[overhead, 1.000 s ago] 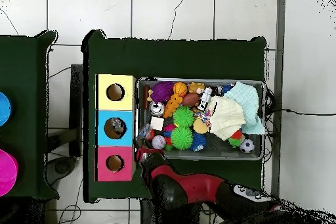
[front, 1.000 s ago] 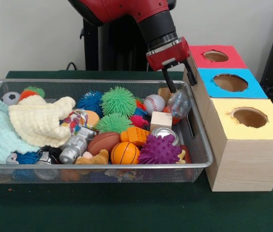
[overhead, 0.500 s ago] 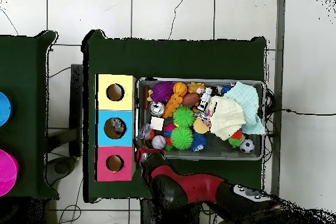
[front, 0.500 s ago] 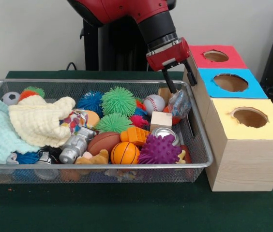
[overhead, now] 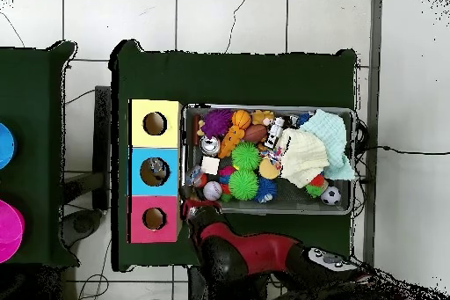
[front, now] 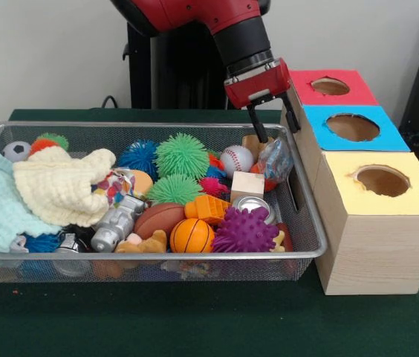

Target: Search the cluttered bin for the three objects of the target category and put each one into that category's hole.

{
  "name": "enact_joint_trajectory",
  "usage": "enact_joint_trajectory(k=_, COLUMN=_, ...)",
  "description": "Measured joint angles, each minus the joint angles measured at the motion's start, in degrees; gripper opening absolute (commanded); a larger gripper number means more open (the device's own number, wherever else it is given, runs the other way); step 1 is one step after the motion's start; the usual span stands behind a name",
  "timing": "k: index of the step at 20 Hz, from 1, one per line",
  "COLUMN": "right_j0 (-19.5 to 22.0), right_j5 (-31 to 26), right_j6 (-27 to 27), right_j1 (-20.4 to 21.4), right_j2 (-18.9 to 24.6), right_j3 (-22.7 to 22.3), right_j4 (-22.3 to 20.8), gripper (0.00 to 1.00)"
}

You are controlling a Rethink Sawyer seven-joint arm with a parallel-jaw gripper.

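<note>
Red-and-black arm's claw (front: 273, 128) hangs over the wire mesh bin (front: 307, 223) at the bin's far corner next to the boxes, its two black prongs spread apart with nothing between them. Just below the prong tips sits a clear crinkled plastic bag (front: 275, 159) with something reddish under it, leaning on the bin wall beside the boxes — a likely reason the claw is lined up tight against that wall. Beside the bag: a white baseball (front: 236, 159), a green spiky rubber ball (front: 182, 155) and a small plain wooden cube (front: 247, 184). Which category is the target I cannot tell; candidates of the ball kind are well spread — an orange toy basketball (front: 191, 236) and a purple spiky ball (front: 245, 230) at the bin's near edge. A cream knitted cloth (front: 59, 184) covers the bin's opposite end, possibly hiding more. Three wooden boxes stand in a row along the worktop edge, tops red (front: 331, 85), blue (front: 353, 127) and yellow (front: 382, 181), each with a round hole — placed just beside the bin, I judge, to keep carries short.
</note>
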State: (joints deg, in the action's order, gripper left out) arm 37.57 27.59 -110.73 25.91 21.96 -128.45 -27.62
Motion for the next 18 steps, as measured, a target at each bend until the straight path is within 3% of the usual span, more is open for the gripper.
enact_joint_trajectory(k=7, right_j0=-5.6, right_j5=0.0, right_j6=0.0, right_j1=2.8, right_j2=-5.1, right_j3=0.0, right_j4=0.8, gripper=1.00)
enact_joint_trajectory(k=18, right_j0=-3.9, right_j5=0.0, right_j6=0.0, right_j1=4.3, right_j2=-6.0, right_j3=0.6, right_j4=0.7, gripper=1.00)
